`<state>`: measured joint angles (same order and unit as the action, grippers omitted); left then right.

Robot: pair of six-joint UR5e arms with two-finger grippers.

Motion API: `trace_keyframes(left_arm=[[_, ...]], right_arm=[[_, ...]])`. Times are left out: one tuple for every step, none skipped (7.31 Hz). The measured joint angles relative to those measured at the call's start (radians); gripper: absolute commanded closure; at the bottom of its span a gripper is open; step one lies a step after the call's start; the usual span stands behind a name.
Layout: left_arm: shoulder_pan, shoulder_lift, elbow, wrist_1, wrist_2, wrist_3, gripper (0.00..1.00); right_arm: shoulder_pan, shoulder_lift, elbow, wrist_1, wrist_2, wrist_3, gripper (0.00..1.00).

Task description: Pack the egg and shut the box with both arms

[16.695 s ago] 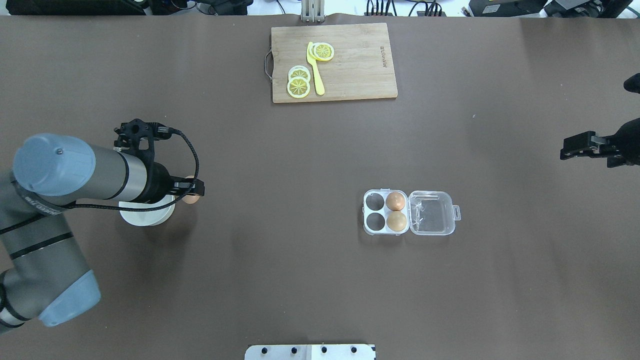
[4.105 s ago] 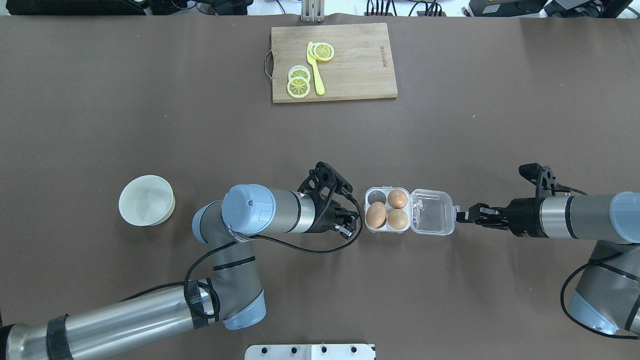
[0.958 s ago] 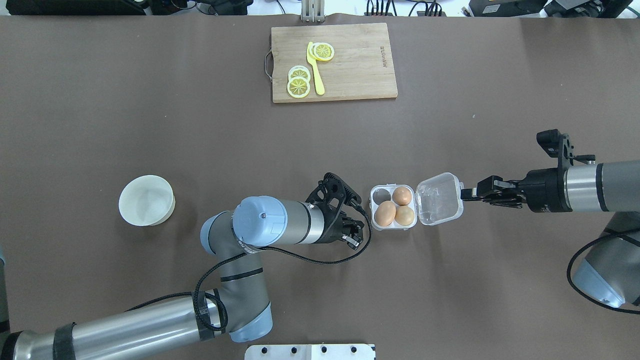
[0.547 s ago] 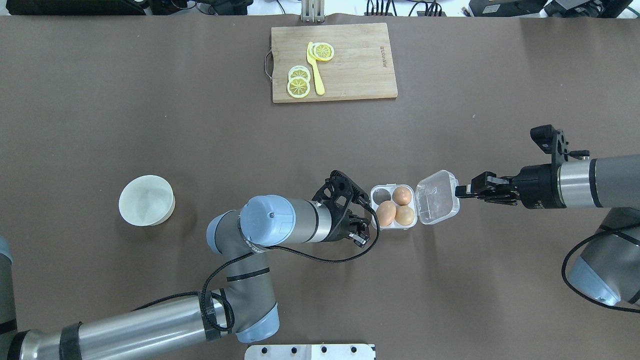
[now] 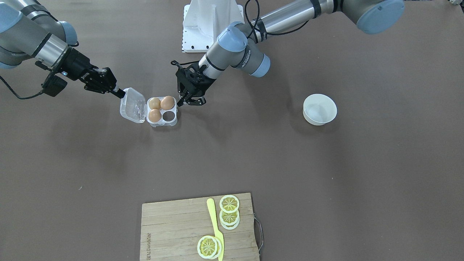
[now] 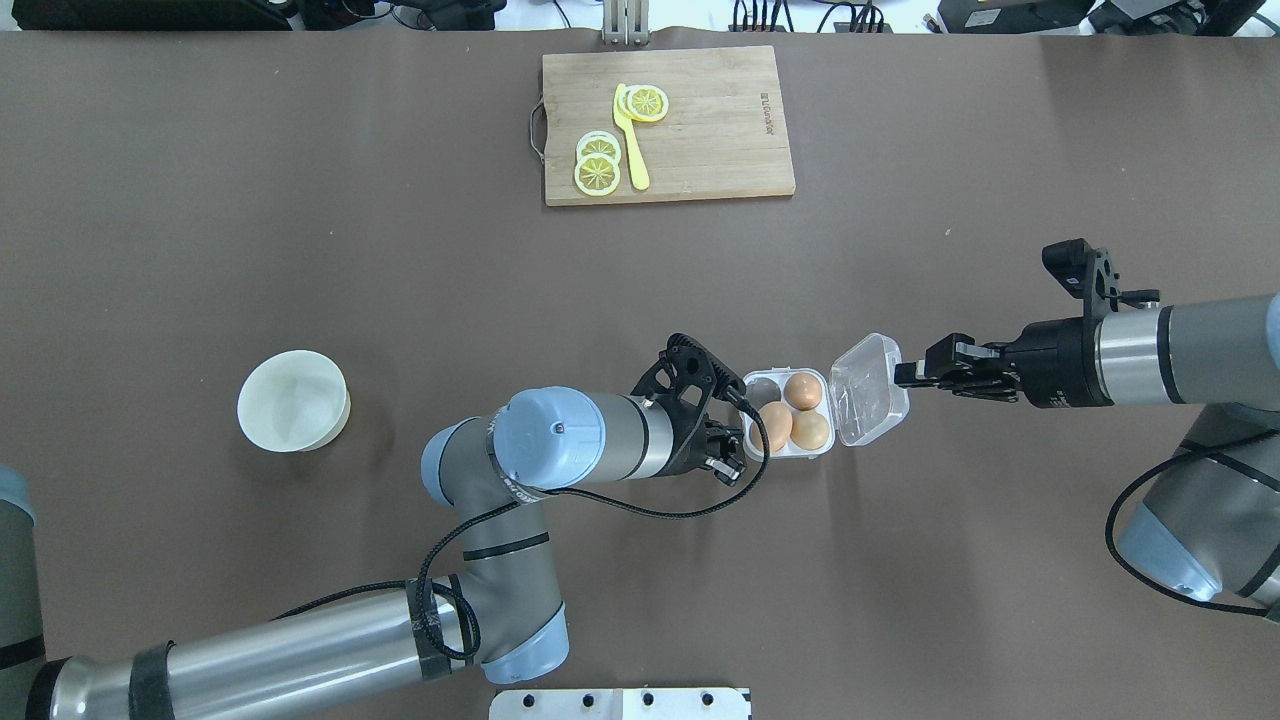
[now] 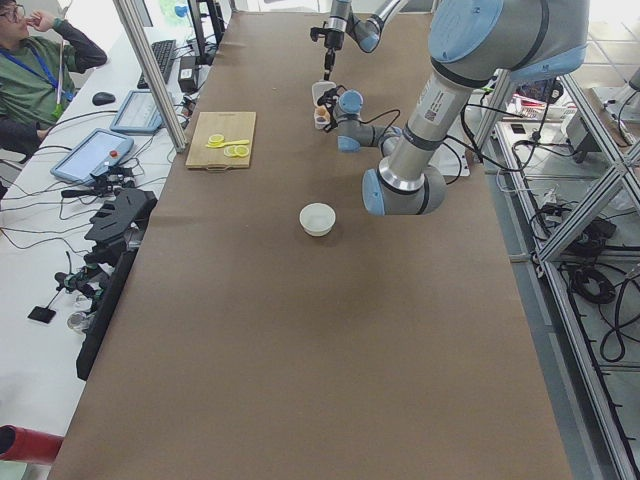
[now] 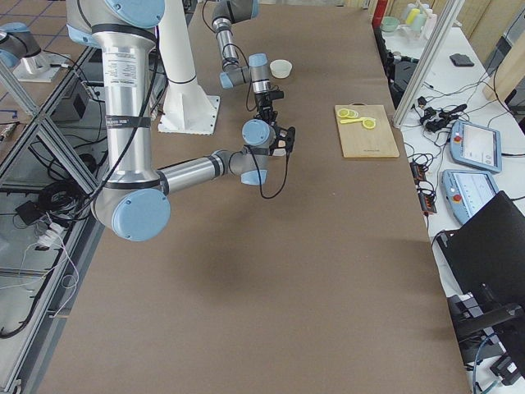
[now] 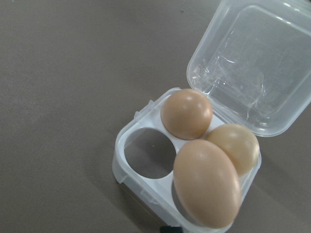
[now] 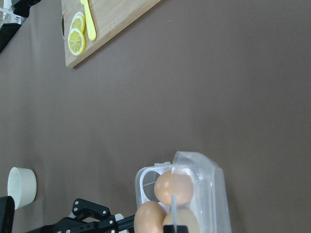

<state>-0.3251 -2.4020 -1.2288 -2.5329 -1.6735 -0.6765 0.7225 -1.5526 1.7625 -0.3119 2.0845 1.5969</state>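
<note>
Nearest the robot's edge of the counter (image 6: 600, 300), the left pincer (image 5: 190, 102) has been brought right up beside the box (image 6: 797, 453), closer than half a second ago. Its fingers are held together and nothing is gripped. The egg (image 6: 775, 425) carried from the bowl (image 6: 293, 400) earlier is now seated in the box's near cell on the robot's left. Two more eggs (image 6: 806, 410) fill the right-hand cells, and the far left cell is left empty. The box stands about mid-counter, somewhat toward the right end.

The lid (image 6: 868, 390), which lay flat four seconds ago, has been swung partly upward. It is held by its latch tab in the right pincer (image 6: 905, 373), which is clamped together on it. Packing is therefore judged done and closing under way. The lid must yet be carried over the eggs and pressed down, with the left pincer probably placed to steady the base.

At the far edge, the cutting board (image 6: 720, 130) with lemon slices (image 6: 597, 165) has been left untouched.

The left fingers are shown in the front-facing view, being hidden under the wrist from overhead. The empty cell and the lid's tilt are shown plainly in the left wrist view. The lid still leaning away from the eggs is seen from the right wrist. In the side views the box is too small to be judged.
</note>
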Motion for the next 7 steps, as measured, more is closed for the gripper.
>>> trace_keyframes(left_arm=[[0.0,-0.001,0.0,0.002,0.002,0.0,1.0],[-0.001,-0.002,0.0,0.003,0.004,0.001,1.0],[-0.002,-0.002,0.0,0.003,0.006,0.001,1.0],[-0.002,-0.002,0.0,0.003,0.012,0.001,1.0],[-0.003,-0.002,0.0,0.003,0.019,0.002,1.0],[-0.005,-0.002,0.0,0.004,0.022,0.002,1.0],[-0.007,-0.002,0.0,0.004,0.024,0.002,1.0]], right_arm=[[0.0,0.003,0.0,-0.003,0.0,0.0,1.0],[0.0,0.005,0.002,-0.004,0.0,0.0,1.0],[0.0,0.006,0.008,-0.013,0.0,0.0,1.0],[0.0,0.007,0.019,-0.03,0.0,0.0,1.0],[-0.001,0.008,0.028,-0.044,0.0,0.0,1.0],[-0.001,0.009,0.033,-0.051,0.0,0.0,1.0],[-0.003,0.009,0.034,-0.054,-0.001,0.0,1.0]])
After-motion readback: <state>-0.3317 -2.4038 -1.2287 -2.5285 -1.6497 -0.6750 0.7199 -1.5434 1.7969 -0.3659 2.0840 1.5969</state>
